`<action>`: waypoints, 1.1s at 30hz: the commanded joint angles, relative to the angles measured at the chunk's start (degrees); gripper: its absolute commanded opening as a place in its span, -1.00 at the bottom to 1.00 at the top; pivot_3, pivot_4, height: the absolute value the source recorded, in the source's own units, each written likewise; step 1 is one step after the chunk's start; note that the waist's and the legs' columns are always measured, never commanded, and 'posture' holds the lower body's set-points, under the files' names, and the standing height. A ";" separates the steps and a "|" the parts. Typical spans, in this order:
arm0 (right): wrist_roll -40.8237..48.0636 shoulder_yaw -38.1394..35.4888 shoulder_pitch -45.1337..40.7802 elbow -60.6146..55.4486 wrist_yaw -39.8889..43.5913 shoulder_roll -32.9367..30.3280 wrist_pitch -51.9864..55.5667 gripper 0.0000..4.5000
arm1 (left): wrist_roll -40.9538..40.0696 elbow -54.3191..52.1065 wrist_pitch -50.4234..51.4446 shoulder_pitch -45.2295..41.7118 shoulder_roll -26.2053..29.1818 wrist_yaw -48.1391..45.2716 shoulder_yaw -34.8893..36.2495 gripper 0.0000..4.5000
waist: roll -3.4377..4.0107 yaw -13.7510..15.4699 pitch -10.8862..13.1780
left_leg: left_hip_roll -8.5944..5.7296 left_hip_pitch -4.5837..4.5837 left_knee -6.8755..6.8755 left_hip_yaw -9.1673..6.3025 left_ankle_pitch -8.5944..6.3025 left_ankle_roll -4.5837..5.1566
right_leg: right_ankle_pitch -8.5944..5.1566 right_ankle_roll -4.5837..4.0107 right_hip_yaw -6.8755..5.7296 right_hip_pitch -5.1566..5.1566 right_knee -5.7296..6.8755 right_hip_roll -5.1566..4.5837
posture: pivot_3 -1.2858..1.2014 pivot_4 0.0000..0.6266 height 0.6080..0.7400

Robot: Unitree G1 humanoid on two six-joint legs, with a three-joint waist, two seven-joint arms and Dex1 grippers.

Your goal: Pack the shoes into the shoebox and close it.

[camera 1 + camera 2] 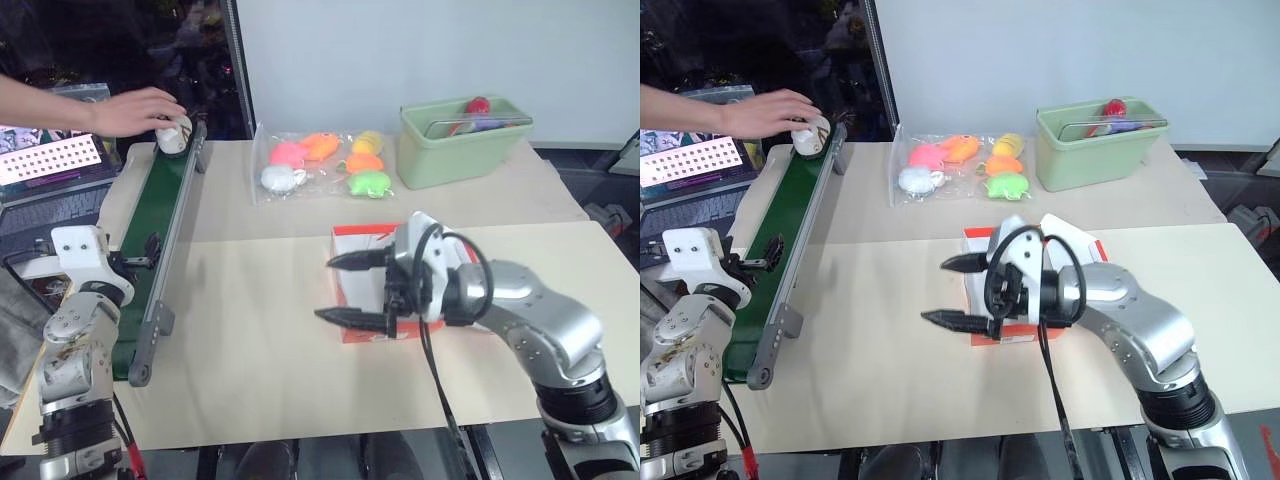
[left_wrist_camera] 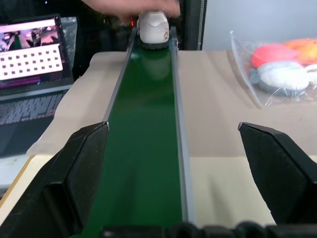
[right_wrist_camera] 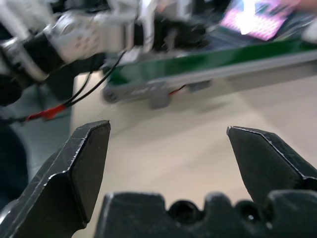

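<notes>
Landmark: green conveyor belt (image 1: 160,240) along the bench's (image 1: 250,350) left side.

1 shoe (image 1: 174,133), white, sits on the far end of the belt, under a person's hand (image 1: 135,108) that rests on it. In the left wrist view the shoe (image 2: 152,29) lies straight ahead down the belt, well apart from the left gripper (image 2: 178,168), whose jaws stand spread wide and empty at the belt's near end.

The shoebox (image 1: 362,248), red-orange with white lining, stands on the bench to the right of the belt, well apart from it. The right gripper (image 1: 350,290) hangs just in front of the shoebox on its belt-facing side, pointing toward the belt, jaws spread wide, nothing between them.

Further from the belt: a clear bag of plastic toys (image 1: 320,165) and a pale green tub (image 1: 462,140) at the bench's far edge. A laptop (image 2: 34,64) sits beyond the belt's left side.
</notes>
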 commanded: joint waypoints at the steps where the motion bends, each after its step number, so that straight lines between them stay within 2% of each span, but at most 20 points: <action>1: -3.11 1.96 -0.74 0.47 0.62 0.53 -3.09 0.99 | -0.49 -2.81 -0.17 0.05 0.19 0.58 1.22 1.00 | 0.00 0.00 0.00 | 0.00 0.00 0.01 0.00 0.00 -0.01 | 0.01 -0.02 0.00 0.00 0.00 0.00 | 0.03 -0.52 1.00; 15: -5.46 1.49 -1.36 2.00 0.16 3.22 -3.54 0.99 | 1.94 -0.53 2.56 2.13 1.42 2.12 0.34 1.00 | 0.00 -0.06 0.00 | 0.01 0.02 0.01 0.00 -0.01 -0.04 | 0.03 -0.04 0.00 -0.01 0.00 0.01 | 0.03 -0.52 1.00; 33: -5.27 -0.15 -0.35 1.93 -1.17 4.05 -3.54 0.99 | 5.14 3.21 2.30 -0.08 2.44 2.03 -0.30 1.00 | 0.00 -0.04 0.00 | 0.01 0.02 0.01 -0.01 -0.02 -0.06 | 0.03 -0.04 0.00 -0.03 0.01 0.03 | 0.03 -0.52 1.00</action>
